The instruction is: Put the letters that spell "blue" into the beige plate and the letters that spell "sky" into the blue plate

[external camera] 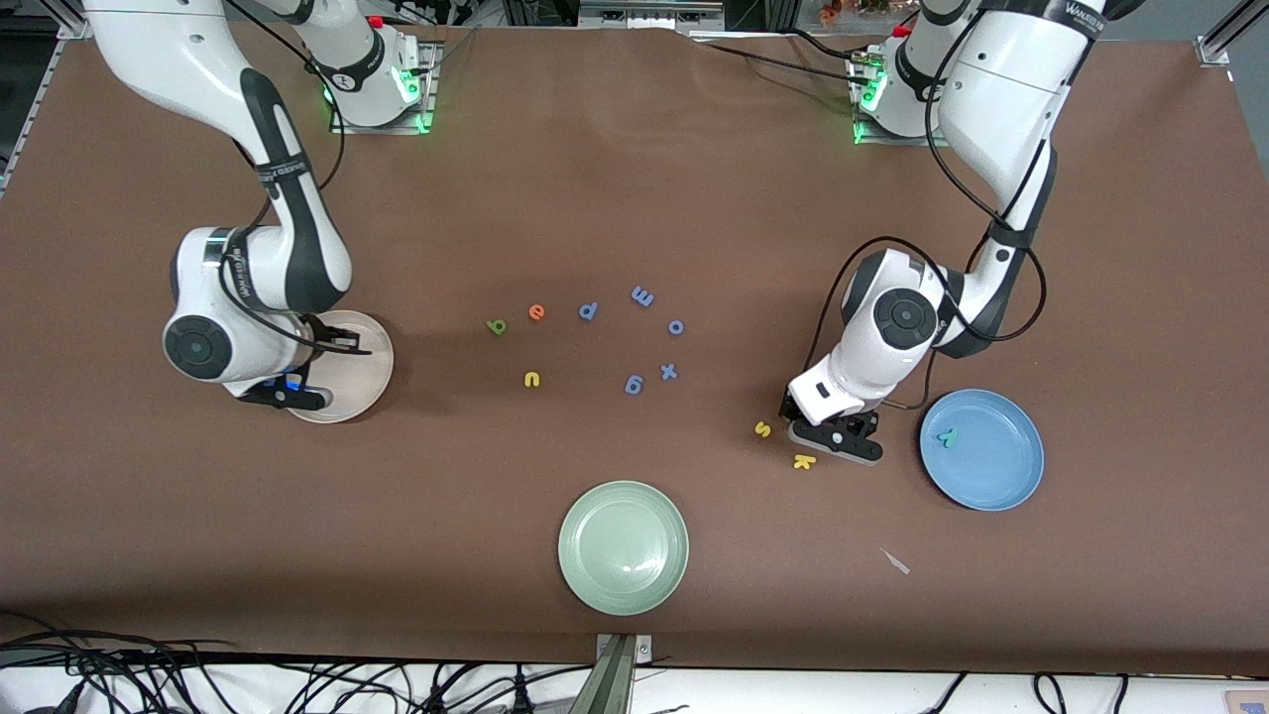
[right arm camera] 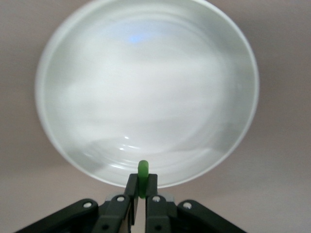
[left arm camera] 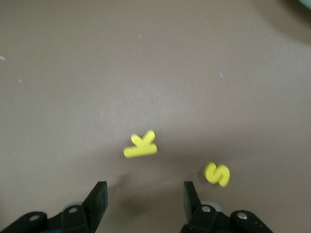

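My right gripper [external camera: 289,393] hangs over the edge of the beige plate [external camera: 355,382], shut on the thin green "l" bar [right arm camera: 143,171]; the plate [right arm camera: 146,87] holds no letters. Out on the table lie the green "b" [external camera: 497,325], orange "e" [external camera: 536,312] and yellow "u" [external camera: 532,379]. My left gripper [external camera: 831,439] is low over bare table, open and empty [left arm camera: 145,191], close to the yellow "k" [left arm camera: 140,145] and "s" [left arm camera: 216,174]. The teal "y" [external camera: 949,436] lies in the blue plate [external camera: 991,471].
Blue letters lie mid-table: "p" [external camera: 588,310], "m" [external camera: 642,296], "o" [external camera: 676,326], "x" [external camera: 669,372], "g" [external camera: 634,385]. A pale green plate [external camera: 623,547] sits nearer the front camera. A small pale scrap [external camera: 895,561] lies beside it, toward the left arm's end.
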